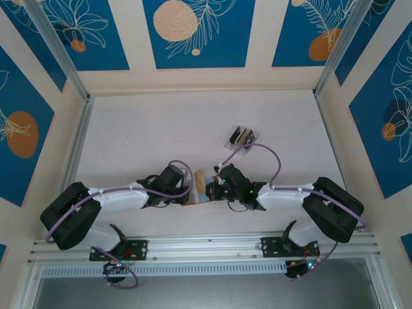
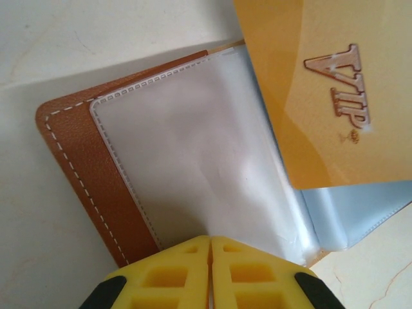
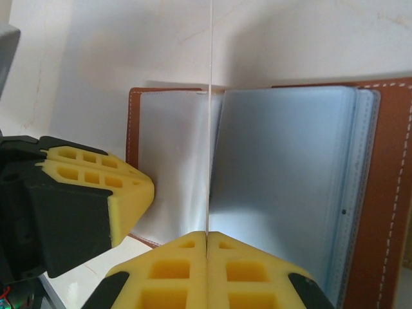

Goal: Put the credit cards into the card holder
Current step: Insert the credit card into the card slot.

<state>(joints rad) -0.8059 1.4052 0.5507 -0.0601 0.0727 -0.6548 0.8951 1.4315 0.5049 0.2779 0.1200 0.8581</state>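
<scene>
**Right gripper clamped on gold card over open card holder**

Right gripper [image 3: 206, 243]: fingers pressed together on the gold card [image 2: 322, 96], which shows edge-on as a thin line running straight out from the tips. The card stands over the gap between the clear sleeve pages of the card holder [image 3: 386, 193]. The holder lies open on the table [image 1: 141, 129], directly ahead of both grippers, with brown stitched leather around the sleeves.

Left gripper [image 2: 211, 248]: clenched, tips at the near edge of a clear sleeve [image 2: 187, 154]. Cannot tell if it pinches the sleeve or only presses on it. From this gripper the gold card is ahead and to the right, tilted over the sleeves, with "VIP" print showing.

Clear tray [image 1: 229, 145] with other cards [image 1: 242, 136] sits beyond the right gripper, apart from the holder.
</scene>
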